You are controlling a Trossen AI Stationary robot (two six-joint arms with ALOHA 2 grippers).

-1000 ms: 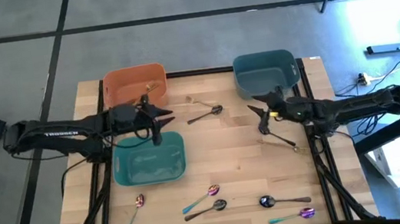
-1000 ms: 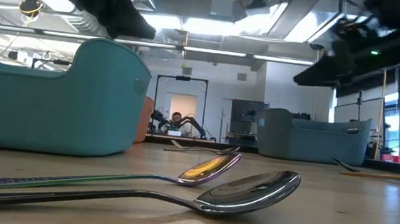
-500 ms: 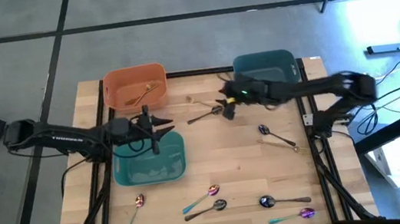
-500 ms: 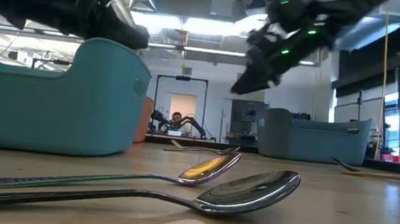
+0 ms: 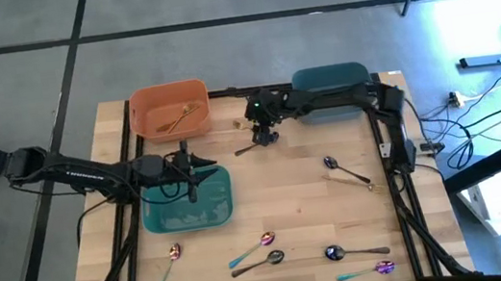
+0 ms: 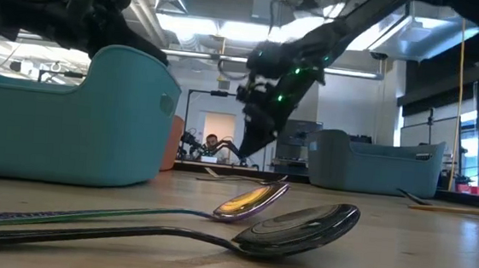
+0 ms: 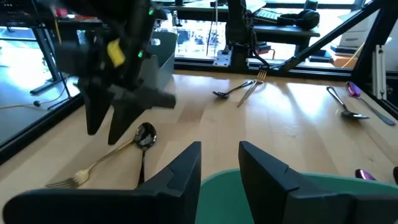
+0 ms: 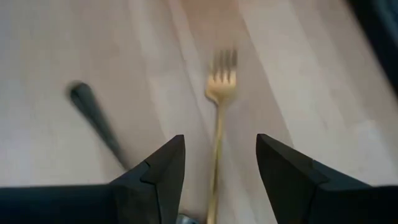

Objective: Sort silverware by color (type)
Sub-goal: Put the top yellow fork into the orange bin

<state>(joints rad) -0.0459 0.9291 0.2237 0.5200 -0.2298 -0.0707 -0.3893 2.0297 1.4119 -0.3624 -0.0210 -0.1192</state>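
Bright ceiling strip lights glare overhead in the low view, gleaming off the nearest black spoon (image 6: 300, 229). Daylight washes out the room beyond the desk's (image 5: 287, 194) far right corner. The gold fork (image 8: 219, 118) is motion-blurred.

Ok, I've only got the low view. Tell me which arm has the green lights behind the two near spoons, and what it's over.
Observer: That's the right arm. The right gripper is over a gold fork, and its wrist view shows the handle running between the open fingers.
Operator: Say what lies next to that fork.
Observer: A black spoon lies close beside it on the wood.
Operator: Report the left arm.
Observer: The left gripper is open above the teal bin and holds nothing.
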